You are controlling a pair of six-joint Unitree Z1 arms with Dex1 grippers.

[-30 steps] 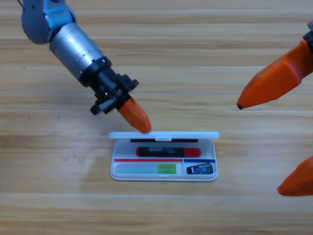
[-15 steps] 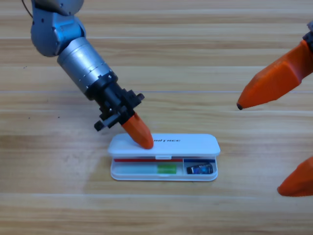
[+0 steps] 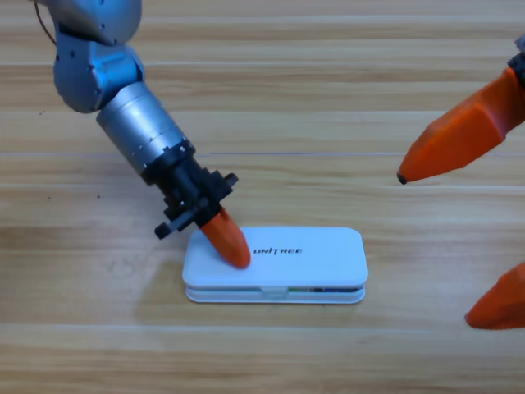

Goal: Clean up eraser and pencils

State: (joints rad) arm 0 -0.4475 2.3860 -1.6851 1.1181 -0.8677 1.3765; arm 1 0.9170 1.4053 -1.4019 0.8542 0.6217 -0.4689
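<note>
The pencil case (image 3: 275, 264) lies nearly shut under the left claw (image 3: 228, 243), which is closed. Press straight down until the lid latches; the right claw (image 3: 459, 238) waits wide apart

A wooden table (image 3: 328, 98) of pale planks running left to right carries a white case (image 3: 320, 254), lying flat near the middle of the lower half with its lid down and dark lettering on top.

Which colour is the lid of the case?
White, with dark UNITREE print; the lid shows in the high view.
</note>
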